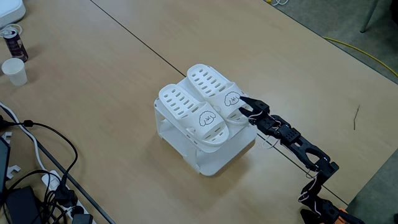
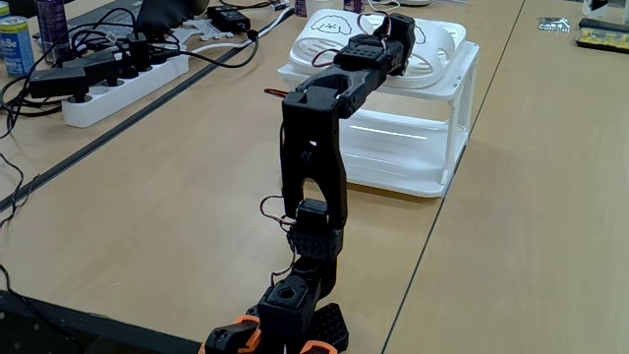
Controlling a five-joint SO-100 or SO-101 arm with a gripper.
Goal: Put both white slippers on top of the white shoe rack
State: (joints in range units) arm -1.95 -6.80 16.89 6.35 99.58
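Two white slippers lie side by side on the flat top of the white shoe rack (image 1: 217, 158), puppy-face straps toward the arm. In a fixed view one slipper (image 1: 189, 112) is on the left, and the other slipper (image 1: 211, 87) leans slightly over it on the right. My gripper (image 1: 244, 107) is at the toe end of the right slipper, its fingers parted beside the strap and open. From behind the arm, the gripper (image 2: 393, 22) hovers over the slippers (image 2: 432, 44) on the rack (image 2: 413, 147), and the wrist hides its fingertips.
A drink can (image 1: 13, 42) and a paper cup (image 1: 15, 71) stand at the far left of the table. Cables and a power strip (image 2: 118, 84) lie along the left side. The table edge (image 1: 348, 59) runs past the rack on the right.
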